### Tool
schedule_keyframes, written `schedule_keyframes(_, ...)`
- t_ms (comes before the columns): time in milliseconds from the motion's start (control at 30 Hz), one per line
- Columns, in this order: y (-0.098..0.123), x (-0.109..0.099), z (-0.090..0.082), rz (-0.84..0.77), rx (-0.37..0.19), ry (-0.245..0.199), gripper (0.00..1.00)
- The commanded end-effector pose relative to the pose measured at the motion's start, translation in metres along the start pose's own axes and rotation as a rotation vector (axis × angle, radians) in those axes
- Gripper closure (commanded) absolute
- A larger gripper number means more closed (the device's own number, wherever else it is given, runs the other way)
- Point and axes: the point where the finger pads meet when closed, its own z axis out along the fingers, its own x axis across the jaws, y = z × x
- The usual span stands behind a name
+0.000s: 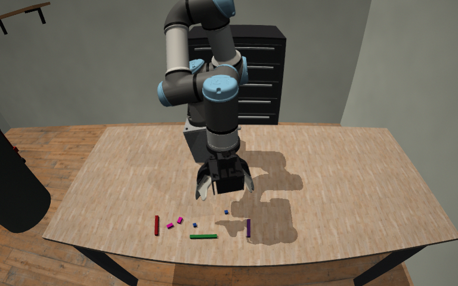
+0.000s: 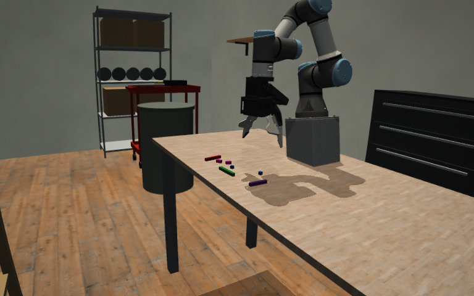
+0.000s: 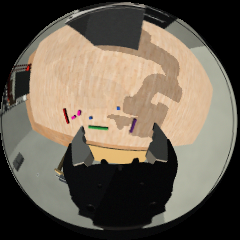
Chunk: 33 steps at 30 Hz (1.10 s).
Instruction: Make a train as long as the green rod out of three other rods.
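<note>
The green rod (image 1: 203,236) lies flat near the table's front edge. A purple rod (image 1: 248,227) lies to its right, in shadow. One blue rod (image 1: 226,211) lies behind and left of the purple rod, apart from it. A second blue rod (image 1: 194,224) lies just behind the green rod. Two magenta rods (image 1: 179,220) (image 1: 169,225) lie left of it, then a red rod (image 1: 156,225) at the far left. No rods touch. My gripper (image 1: 224,191) is open and empty, high above the table behind the rods. The rods also show in the wrist view, with the green rod (image 3: 98,127) and the purple rod (image 3: 133,125).
The arm's grey base block (image 2: 311,140) stands at the back of the table. A black drawer cabinet (image 1: 260,72) stands behind it. A dark bin (image 2: 165,146) stands beside the table's left end.
</note>
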Motion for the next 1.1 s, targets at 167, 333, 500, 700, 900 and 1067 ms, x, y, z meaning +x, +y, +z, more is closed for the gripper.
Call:
schedule_keyframes(167,-0.001,0.001,-0.001,0.000,0.006,0.002,0.00)
schedule_keyframes(333,-0.001,0.001,-0.001,0.000,0.006,0.002,0.00)
schedule_keyframes(500,0.007,-0.015,0.002,-0.020,0.004,0.002,0.00)
schedule_keyframes(700,0.025,-0.070,0.014,-0.091,0.003,0.003,0.00)
schedule_keyframes(900,0.030,-0.096,0.020,-0.122,0.003,0.002,0.00)
schedule_keyframes(1067,0.031,-0.103,0.022,-0.131,0.004,0.002,0.86)
